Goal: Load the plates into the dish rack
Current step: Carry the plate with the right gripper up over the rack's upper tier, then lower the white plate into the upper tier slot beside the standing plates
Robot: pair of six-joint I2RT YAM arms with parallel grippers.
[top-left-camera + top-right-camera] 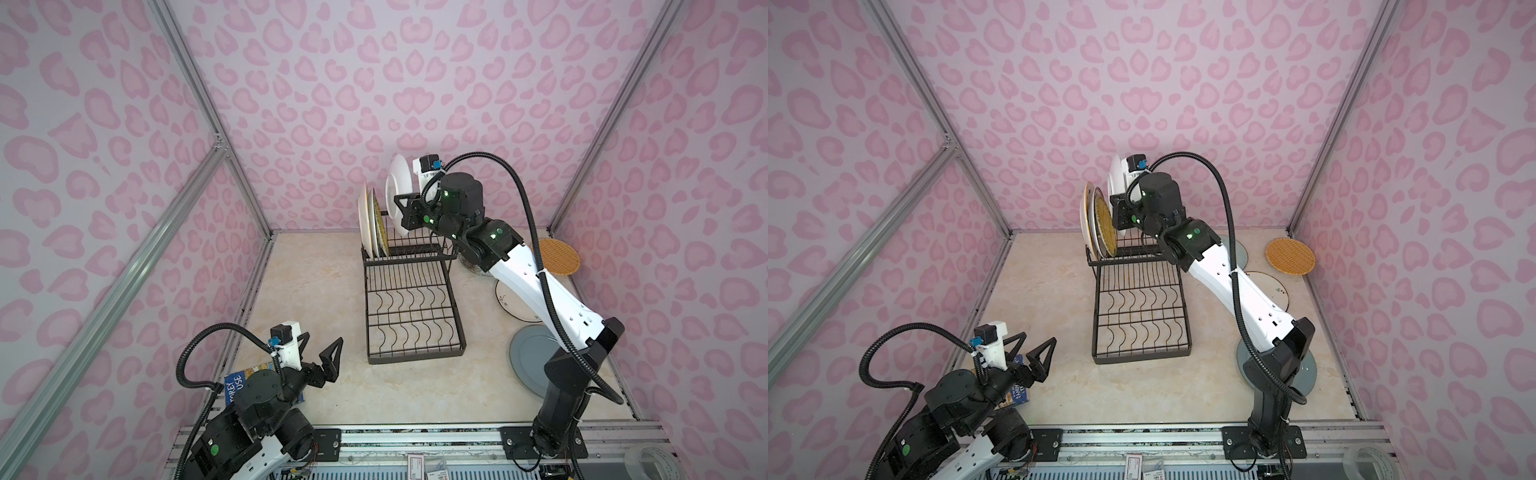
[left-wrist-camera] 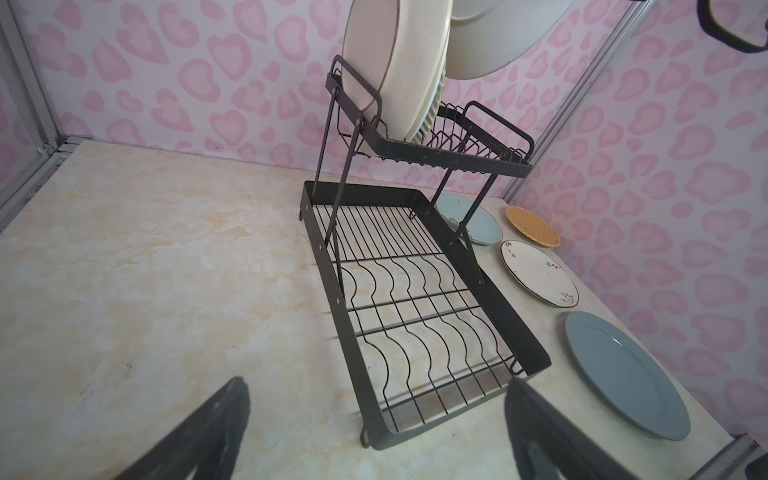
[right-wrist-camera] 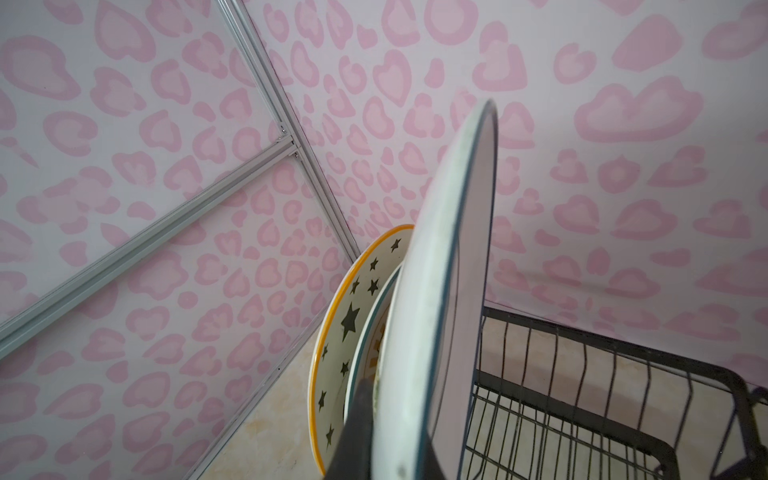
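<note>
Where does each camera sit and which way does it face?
Top views: high over the near table edge, looking down at the dish rack; both arms show, left gripper open, right gripper shut on a white plate.
Left wrist: on the left arm, facing the rack across the table; its own fingers show.
Right wrist: on the right arm, looking along the held plate's rim; both fingers show.
Shared: every view shows that plate.

- The dish rack (image 1: 415, 352) stands mid-way across the table (image 1: 316, 291), its raised tier at the back.
- The racked plates (image 1: 368, 226) stand on edge at the tier's left end.
- The held plate (image 1: 397, 183), in the right gripper (image 1: 400, 203), hangs on edge above the tier, just right of them.
- 4 loose plates (image 2: 540, 274) lie flat right of the rack.
- The box (image 1: 233, 384) lies front left.
</note>
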